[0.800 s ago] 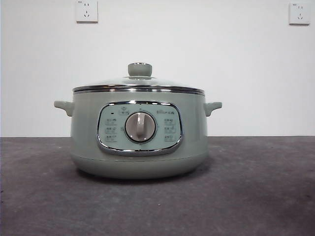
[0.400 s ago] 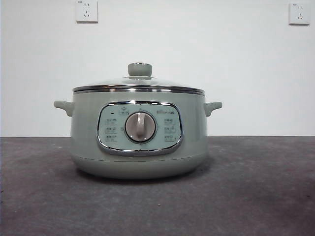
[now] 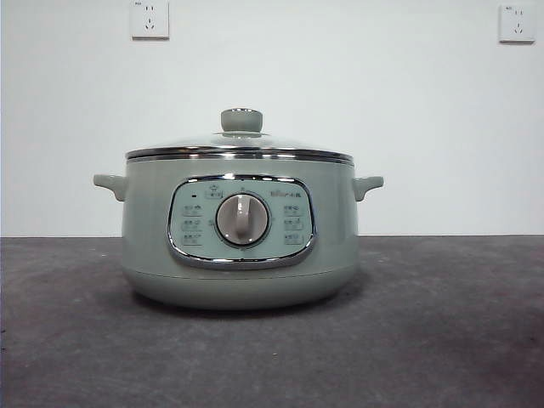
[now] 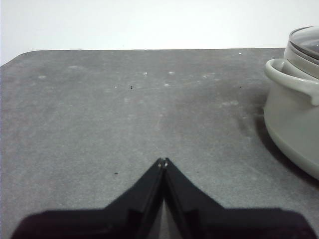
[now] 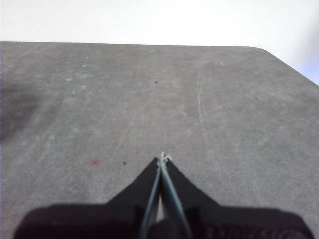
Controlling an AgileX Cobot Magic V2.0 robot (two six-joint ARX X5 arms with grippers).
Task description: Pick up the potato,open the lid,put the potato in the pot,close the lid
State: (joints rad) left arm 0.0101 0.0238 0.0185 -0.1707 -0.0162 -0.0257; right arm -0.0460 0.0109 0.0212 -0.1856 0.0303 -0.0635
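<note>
The sage-green pot [image 3: 238, 238] stands in the middle of the front view on the dark grey table [image 3: 442, 323]. The glass lid [image 3: 240, 143] with its green knob sits closed on it. The pot's side and one handle also show in the left wrist view [image 4: 294, 114], along with part of the lid [image 4: 306, 44]. The potato is out of view. My left gripper [image 4: 163, 162] is shut and empty above bare table, apart from the pot. My right gripper [image 5: 162, 158] is shut and empty above bare table. Neither arm shows in the front view.
A white wall with two sockets [image 3: 150, 19] [image 3: 517, 22] stands behind the table. The table's far edge and a rounded corner show in the right wrist view [image 5: 269, 52].
</note>
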